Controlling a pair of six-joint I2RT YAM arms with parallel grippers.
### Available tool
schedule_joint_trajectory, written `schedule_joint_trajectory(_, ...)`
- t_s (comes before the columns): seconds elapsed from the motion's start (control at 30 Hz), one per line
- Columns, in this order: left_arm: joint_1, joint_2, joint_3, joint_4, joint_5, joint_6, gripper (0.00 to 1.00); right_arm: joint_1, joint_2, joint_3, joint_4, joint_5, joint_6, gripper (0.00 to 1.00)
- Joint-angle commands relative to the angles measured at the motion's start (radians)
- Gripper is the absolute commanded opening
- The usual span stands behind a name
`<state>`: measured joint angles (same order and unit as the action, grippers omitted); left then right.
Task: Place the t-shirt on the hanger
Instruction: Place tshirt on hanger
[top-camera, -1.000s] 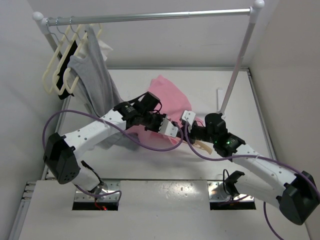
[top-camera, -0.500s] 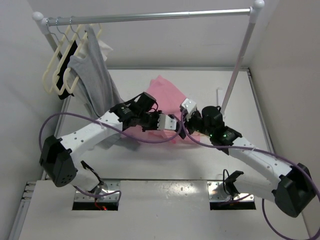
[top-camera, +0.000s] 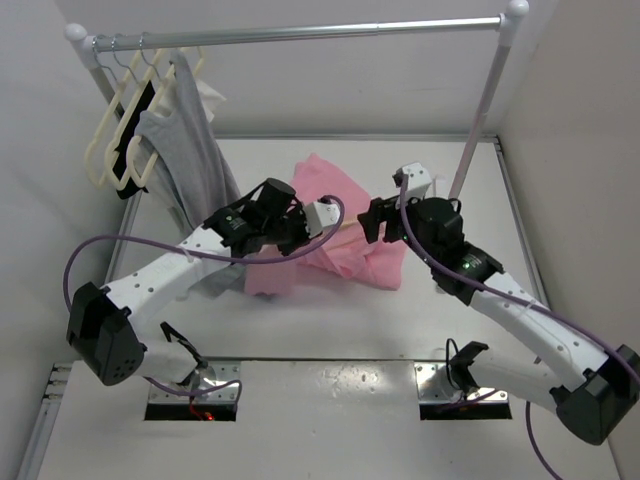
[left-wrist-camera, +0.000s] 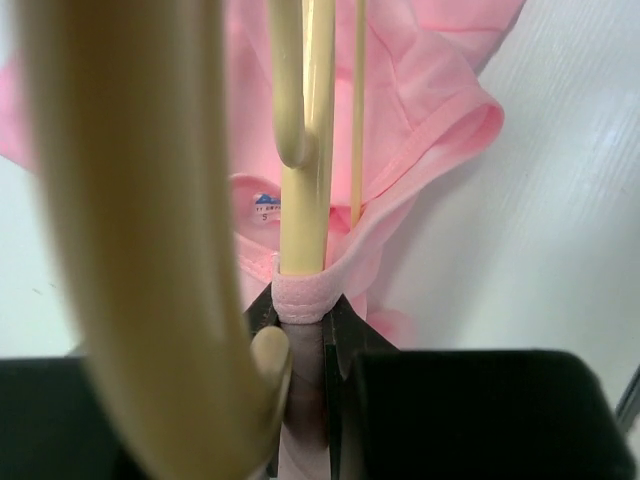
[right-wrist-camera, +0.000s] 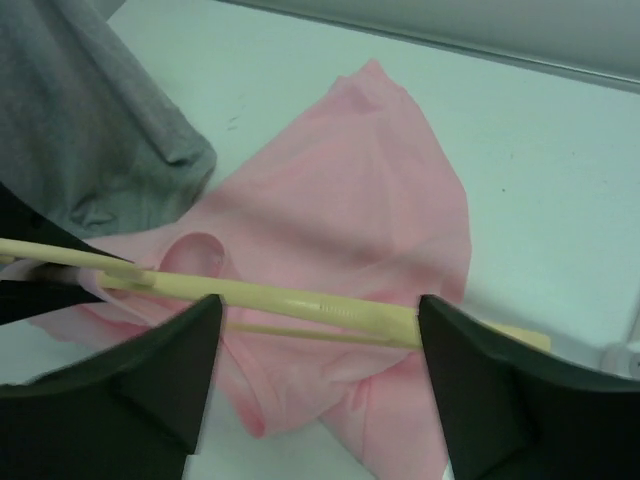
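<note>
Pinching the hanger (left-wrist-camera: 305, 150) and a pink hem together, the left claw (left-wrist-camera: 305, 335) sits mid-frame in the top view, with the t-shirt (top-camera: 345, 262) bunched at the middle of the worktop (top-camera: 300, 320). The hanger's long arm runs rightward to the right claw (right-wrist-camera: 317, 312) — jaws wide, holding nothing — and spans the gap from finger to finger.

Top view high, looking down; wrist views close, sharing t-shirt (top-camera: 322, 182).
</note>
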<state>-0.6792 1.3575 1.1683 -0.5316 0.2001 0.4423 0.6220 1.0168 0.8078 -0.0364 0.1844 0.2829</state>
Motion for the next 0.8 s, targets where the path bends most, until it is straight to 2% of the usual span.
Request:
schedule_joint_trajectory(0.0, 0.010, -0.018, -0.021, 0.016, -0.002, -0.077, 0.00, 0.004, 0.041, 0.009, -0.098, -0.017, 0.172, 0.64)
schedule_joint_trajectory(0.03, 0.020, -0.018, -0.021, 0.016, -0.002, -0.077, 0.00, 0.004, 0.055, -0.002, -0.112, -0.017, 0.205, 0.27)
schedule_joint_trajectory(0.07, 0.020, -0.027, -0.030, 0.027, -0.002, -0.077, 0.00, 0.004, 0.066, -0.016, -0.112, -0.042, 0.255, 0.17)
schedule_joint_trajectory(0.1, 0.029, -0.028, -0.030, 0.027, -0.002, -0.077, 0.00, 0.004, 0.077, -0.056, -0.087, -0.069, 0.266, 0.13)
schedule_joint_trajectory(0.13, 0.029, -0.028, -0.039, 0.027, -0.002, -0.077, 0.00, 0.004, 0.077, -0.082, -0.060, -0.095, 0.266, 0.12)
schedule_joint_trajectory(0.2, 0.041, -0.037, -0.048, 0.036, -0.002, -0.077, 0.00, 0.013, 0.077, -0.149, 0.011, -0.138, 0.277, 0.26)
schedule_joint_trajectory(0.23, 0.041, -0.037, -0.048, 0.047, -0.002, -0.077, 0.00, 0.013, 0.089, -0.166, 0.027, -0.148, 0.288, 0.38)
schedule_joint_trajectory(0.27, 0.052, -0.037, -0.048, 0.047, -0.002, -0.077, 0.00, 0.013, 0.089, -0.179, 0.039, -0.148, 0.288, 0.55)
schedule_joint_trajectory(0.33, 0.052, -0.037, -0.058, 0.047, -0.002, -0.077, 0.00, 0.025, 0.121, -0.190, 0.076, -0.190, 0.288, 0.61)
schedule_joint_trajectory(0.63, 0.072, -0.046, -0.067, 0.068, -0.002, -0.086, 0.00, 0.053, 0.287, -0.140, 0.095, -0.263, 0.248, 0.61)
schedule_joint_trajectory(0.77, 0.081, -0.046, -0.076, 0.078, -0.002, -0.086, 0.00, 0.064, 0.308, -0.140, 0.096, -0.231, 0.248, 0.58)
